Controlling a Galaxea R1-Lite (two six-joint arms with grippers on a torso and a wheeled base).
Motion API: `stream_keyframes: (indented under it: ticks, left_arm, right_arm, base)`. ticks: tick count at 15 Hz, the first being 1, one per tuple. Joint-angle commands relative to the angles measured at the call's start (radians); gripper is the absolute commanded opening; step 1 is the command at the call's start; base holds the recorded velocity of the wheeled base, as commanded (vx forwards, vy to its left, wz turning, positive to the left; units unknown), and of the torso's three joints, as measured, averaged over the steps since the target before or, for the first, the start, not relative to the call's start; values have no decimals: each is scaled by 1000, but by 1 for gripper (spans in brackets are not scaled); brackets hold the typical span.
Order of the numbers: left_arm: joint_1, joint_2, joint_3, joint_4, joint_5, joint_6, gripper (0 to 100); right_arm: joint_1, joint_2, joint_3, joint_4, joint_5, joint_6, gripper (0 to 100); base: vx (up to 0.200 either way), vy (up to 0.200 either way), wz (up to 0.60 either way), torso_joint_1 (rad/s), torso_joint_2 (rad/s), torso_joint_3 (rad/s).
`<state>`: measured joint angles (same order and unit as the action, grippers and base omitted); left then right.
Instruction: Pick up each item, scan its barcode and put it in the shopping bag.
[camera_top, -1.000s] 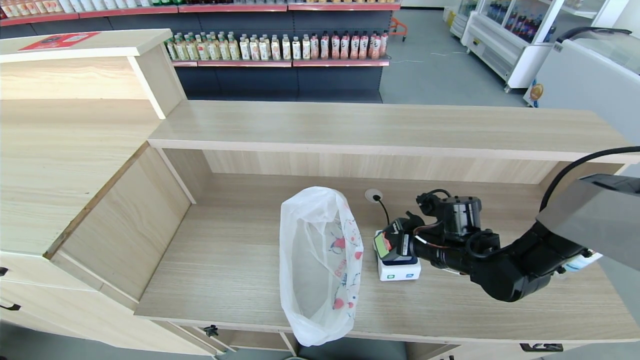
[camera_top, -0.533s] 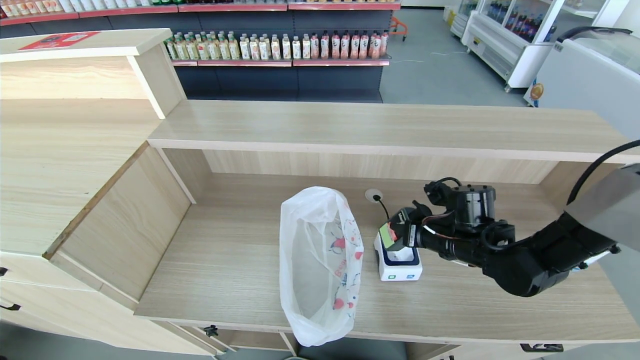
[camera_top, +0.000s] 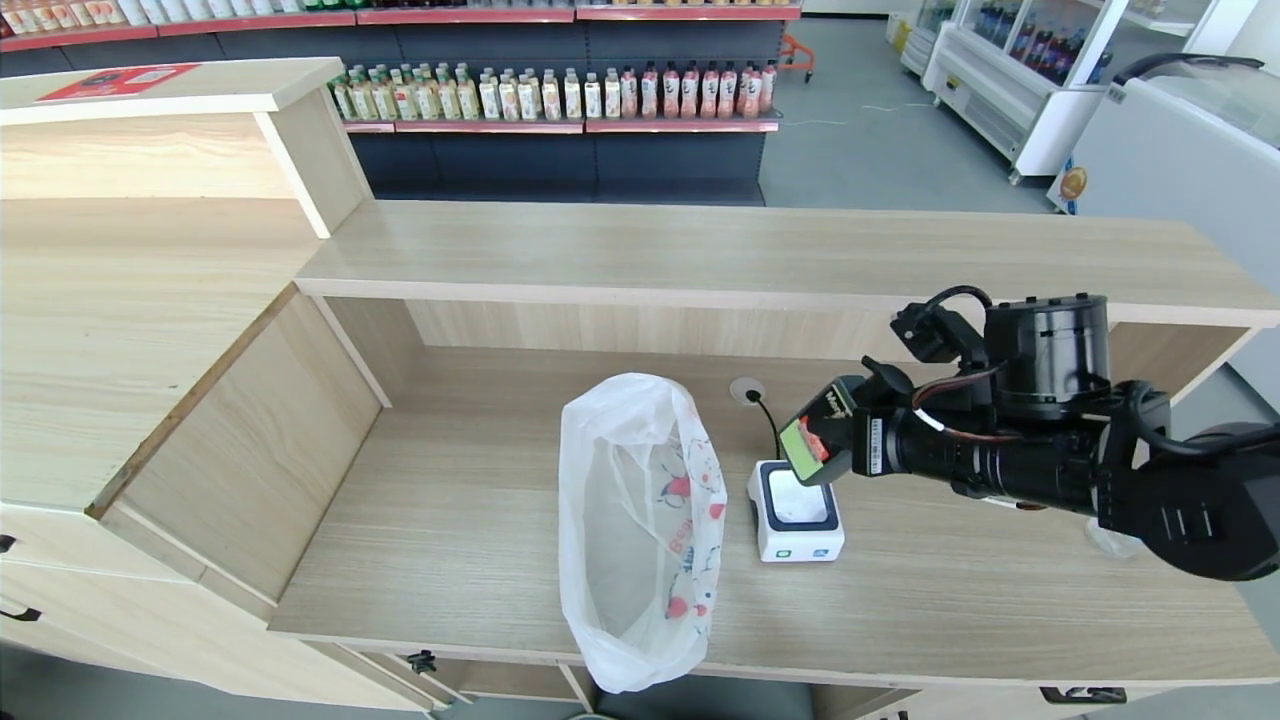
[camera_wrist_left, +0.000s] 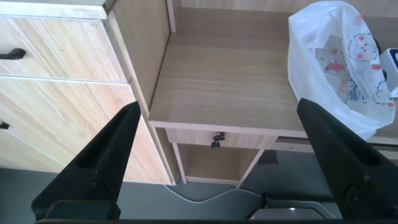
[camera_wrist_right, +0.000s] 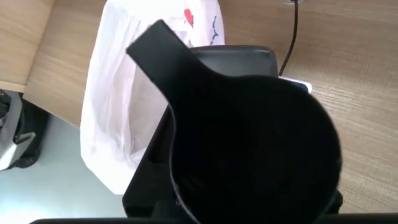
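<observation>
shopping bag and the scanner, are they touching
Apart. The head view shows a strip of bare counter between the shopping bag and the scanner.

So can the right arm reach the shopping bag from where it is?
Probably yes: the right gripper, holding a small pack over the scanner, is beside the open bag, with nothing between them.
</observation>
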<state>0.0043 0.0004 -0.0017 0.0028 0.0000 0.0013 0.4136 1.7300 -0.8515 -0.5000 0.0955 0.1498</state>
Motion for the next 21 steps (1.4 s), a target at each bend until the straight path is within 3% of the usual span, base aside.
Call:
stream_keyframes:
  ticks: [1,5,7,11,21]
  left_arm:
    - [0,0,0,0,0,0,100]
    - [0,0,0,0,0,0,100]
    - [0,0,0,0,0,0,100]
    - [0,0,0,0,0,0,100]
    - [0,0,0,0,0,0,100]
  right_arm:
    - [7,-4,-6,1,3,1,0]
    - [53,95,-9,-11,-30,-10,0]
    - [111,131,-8,-11,-115,-13,0]
    - [169,289,-46,-91,-166,-19,0]
    - [212,534,-90,-255,-260,-200,0]
  base:
    - [0,200,0,2,2,7]
    - [0,200,0,5,2,1]
    - [0,0,0,0,0,0]
    - [0,0,0,0,0,0]
    - [0,0,0,0,0,0]
